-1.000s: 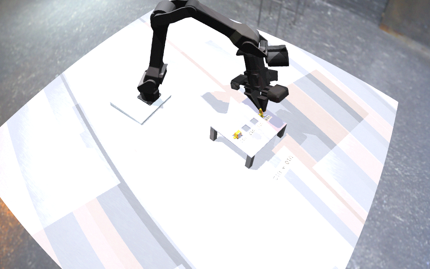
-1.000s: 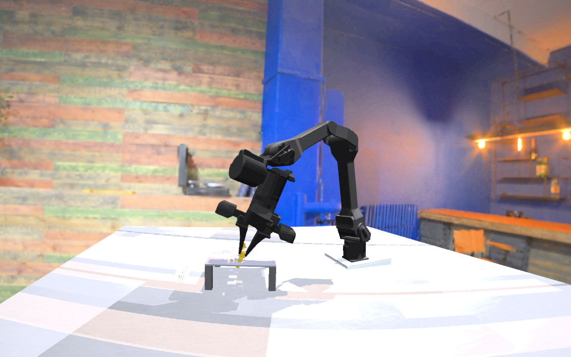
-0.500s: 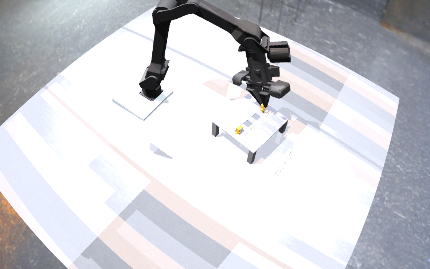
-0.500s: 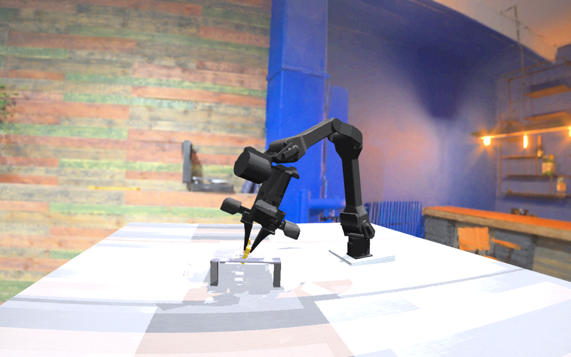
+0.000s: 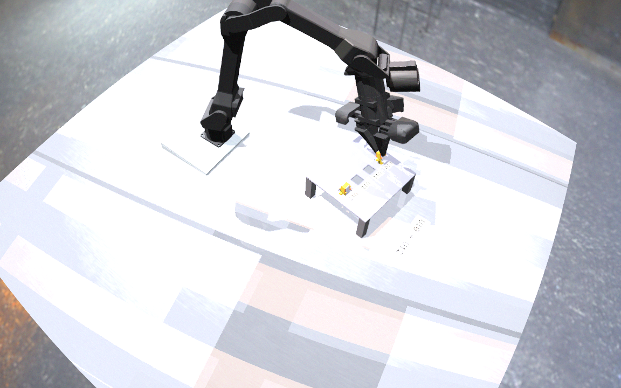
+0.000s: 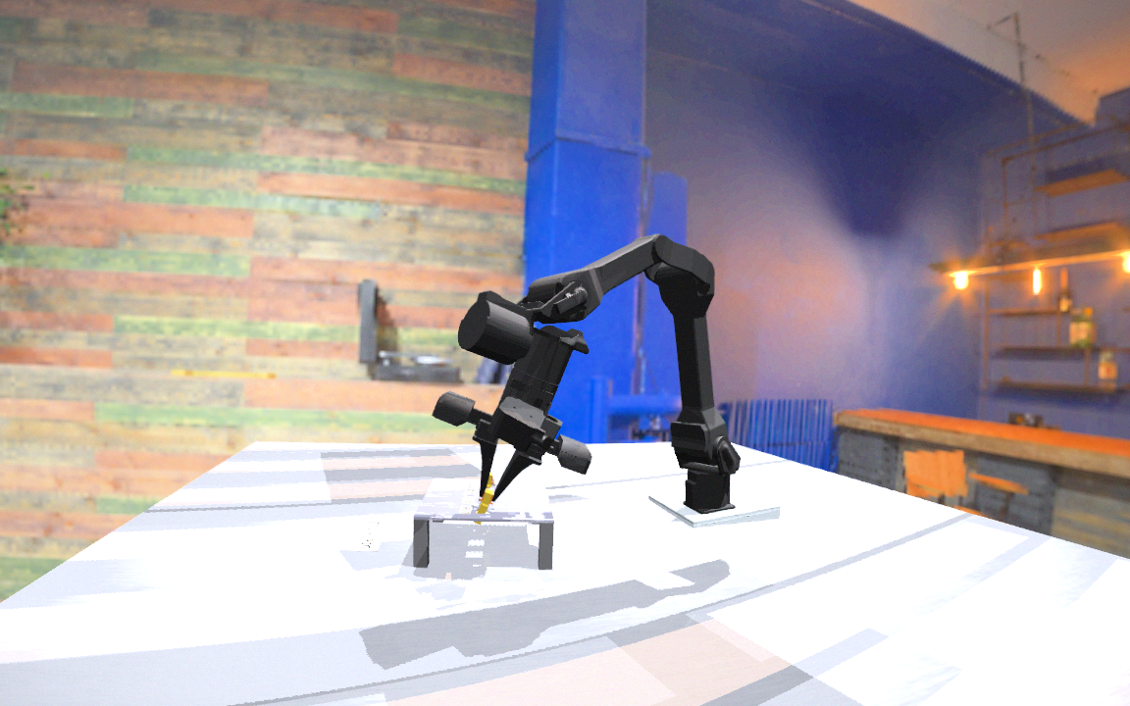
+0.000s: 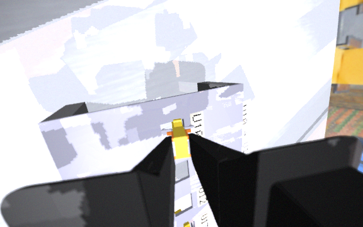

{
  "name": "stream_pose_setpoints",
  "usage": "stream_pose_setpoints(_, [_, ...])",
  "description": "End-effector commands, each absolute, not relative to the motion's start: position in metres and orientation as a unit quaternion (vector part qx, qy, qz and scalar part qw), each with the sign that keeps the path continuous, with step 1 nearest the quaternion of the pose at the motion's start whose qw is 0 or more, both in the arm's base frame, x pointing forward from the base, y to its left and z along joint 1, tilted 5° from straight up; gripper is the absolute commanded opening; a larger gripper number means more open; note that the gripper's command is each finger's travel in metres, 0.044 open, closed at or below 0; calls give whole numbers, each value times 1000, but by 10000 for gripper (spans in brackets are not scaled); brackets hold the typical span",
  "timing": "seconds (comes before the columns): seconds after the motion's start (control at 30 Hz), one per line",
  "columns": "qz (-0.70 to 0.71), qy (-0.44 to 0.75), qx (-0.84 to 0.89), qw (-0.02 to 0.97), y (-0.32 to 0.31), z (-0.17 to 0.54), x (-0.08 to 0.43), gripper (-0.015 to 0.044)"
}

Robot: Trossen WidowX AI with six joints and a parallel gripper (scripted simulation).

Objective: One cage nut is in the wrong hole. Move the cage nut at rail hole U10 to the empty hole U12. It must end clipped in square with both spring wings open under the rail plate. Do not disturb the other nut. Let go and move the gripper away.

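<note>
The claw (image 5: 381,153) (image 6: 488,498) (image 7: 181,139) grips the yellow cage nut (image 5: 379,157) (image 6: 486,501) (image 7: 181,146), which sits between its fingertips at the U10 hole of the rail plate (image 5: 368,205) (image 6: 534,517) (image 7: 90,126). Farther along the row, past two square holes, sits the other nut (image 5: 345,188) (image 7: 186,224). Beyond, I see the arm's foot on a pale slab (image 5: 185,152) (image 6: 757,512) across the worktop (image 5: 158,216) (image 6: 815,562) (image 7: 279,63).

Arm (image 5: 310,26) (image 6: 622,268) looked matt black, hard plastic or coated metal (can't tell which). Rail plate (image 5: 368,202) (image 6: 521,516) (image 7: 74,139): smooth, pale, flat sheet. Gripper (image 5: 383,153) (image 6: 488,500) (image 7: 180,137) fingers were smooth, matt black. Back wall (image 6: 288,219) was rough, weathered wood planks. Base plate (image 5: 206,164) (image 6: 757,512) seemed smooth.
</note>
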State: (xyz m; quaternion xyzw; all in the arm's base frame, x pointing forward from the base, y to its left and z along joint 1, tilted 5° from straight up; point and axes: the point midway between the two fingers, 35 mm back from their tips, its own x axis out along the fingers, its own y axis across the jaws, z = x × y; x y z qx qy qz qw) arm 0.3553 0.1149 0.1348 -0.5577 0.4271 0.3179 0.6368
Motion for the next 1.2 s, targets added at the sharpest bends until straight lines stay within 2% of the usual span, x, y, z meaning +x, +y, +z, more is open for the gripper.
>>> stream_pose_setpoints(0.0, [321, 426, -557, 636, 116, 137, 357, 33])
stream_pose_setpoints(1.17, [327, 431, -553, 634, 116, 138, 357, 33])
